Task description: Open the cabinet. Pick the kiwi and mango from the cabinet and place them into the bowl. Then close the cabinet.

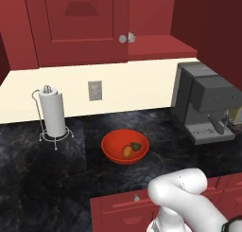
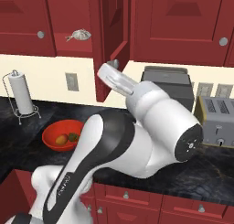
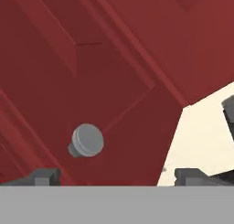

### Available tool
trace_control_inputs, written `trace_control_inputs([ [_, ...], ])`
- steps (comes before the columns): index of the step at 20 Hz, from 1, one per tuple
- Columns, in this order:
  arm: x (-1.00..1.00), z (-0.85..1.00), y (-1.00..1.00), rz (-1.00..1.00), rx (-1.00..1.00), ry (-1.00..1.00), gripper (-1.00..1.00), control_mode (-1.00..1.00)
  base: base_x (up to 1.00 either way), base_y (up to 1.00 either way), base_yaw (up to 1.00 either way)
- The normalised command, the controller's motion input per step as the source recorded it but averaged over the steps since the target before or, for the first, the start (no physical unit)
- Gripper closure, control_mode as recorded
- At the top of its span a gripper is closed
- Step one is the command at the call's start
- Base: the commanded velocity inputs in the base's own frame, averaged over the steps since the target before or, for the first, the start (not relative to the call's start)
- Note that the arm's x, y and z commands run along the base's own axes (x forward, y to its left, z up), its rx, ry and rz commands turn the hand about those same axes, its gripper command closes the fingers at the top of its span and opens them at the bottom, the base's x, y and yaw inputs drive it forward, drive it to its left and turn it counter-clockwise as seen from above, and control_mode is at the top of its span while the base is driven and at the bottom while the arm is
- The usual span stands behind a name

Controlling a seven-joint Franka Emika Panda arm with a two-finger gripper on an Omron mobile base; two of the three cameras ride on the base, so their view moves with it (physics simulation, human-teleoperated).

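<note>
The mango (image 1: 127,151) and the kiwi (image 1: 136,146) already lie side by side in the bowl (image 1: 111,148), which sits on the black counter (image 1: 42,179) well back from its front edge, roughly midway between the paper-towel stand (image 1: 53,115) and the coffee machine (image 1: 206,108) so it is within easy reach below the cabinet (image 1: 85,25). What is left, by my reading, is closing up. In the right base view one cabinet door (image 2: 109,45) stands swung out edge-on, and the arm reaches up toward it. The gripper (image 3: 116,175) has its jaws spread wide and empty, pointed at the door face with a silver knob (image 3: 87,141) just ahead, probably lined up to push the door shut, though contact is hard to judge.
</note>
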Motion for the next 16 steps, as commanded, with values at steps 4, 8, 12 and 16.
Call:
trace_control_inputs([
  [4, 1.0, -0.27, 0.05, 0.3, 0.02, -0.04, -1.0, -1.0, 0.0, 0.0, 0.0],
  [8, 1.0, -0.19, 0.86, 0.09, 0.03, -0.1, -1.0, -1.0, 0.0, 0.0, 0.0],
  [12, 1.0, -0.09, 1.0, 0.0, 0.02, -0.15, -1.0, -1.0, 0.0, 0.0, 0.0],
  [16, 1.0, -0.12, 1.0, 0.0, 0.0, -0.16, -1.0, -1.0, 0.0, 0.0, 0.0],
])
